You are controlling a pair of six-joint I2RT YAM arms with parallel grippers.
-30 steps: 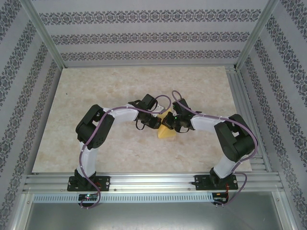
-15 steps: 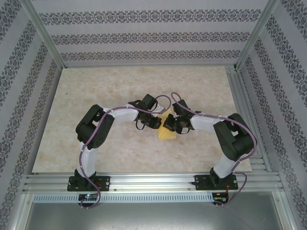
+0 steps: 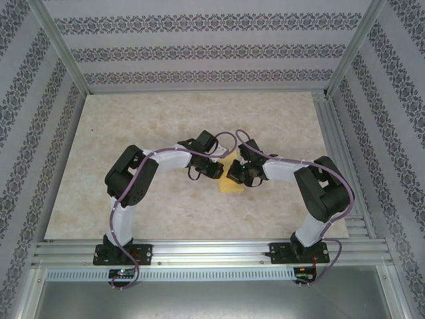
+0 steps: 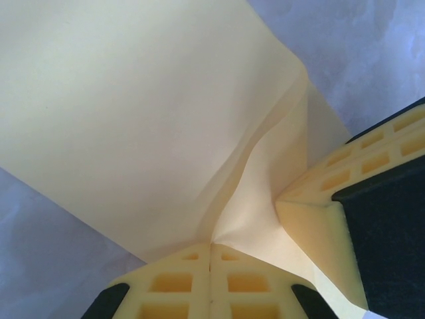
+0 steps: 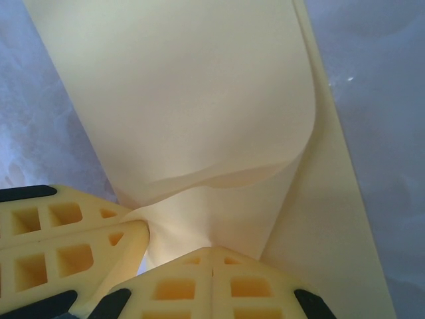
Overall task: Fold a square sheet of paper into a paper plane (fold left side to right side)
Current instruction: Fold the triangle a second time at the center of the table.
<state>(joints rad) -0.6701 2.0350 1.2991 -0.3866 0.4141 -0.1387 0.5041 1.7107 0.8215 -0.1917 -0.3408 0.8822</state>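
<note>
The square sheet of paper [image 3: 233,184], pale yellow, lies mid-table between the two arms. Both grippers pinch it at one raised spot. In the left wrist view my left gripper [image 4: 211,246] is shut on the sheet [image 4: 146,119], which puckers at the tips and curls upward. The right gripper's fingers [image 4: 345,193] press in from the right, touching the same bunched corner. In the right wrist view my right gripper [image 5: 212,251] is shut on the sheet [image 5: 192,100]; a lifted layer bows over a flat layer beneath. The left gripper's fingers [image 5: 66,239] sit at its left.
The marbled tabletop [image 3: 133,126] spreads around the arms. Aluminium rails [image 3: 212,251] run along the near edge and the right side [image 3: 335,133]. Patterned walls close the back and both sides.
The right gripper has moved slightly down, carrying its pinch of the paper. The left arm has stayed in place.
</note>
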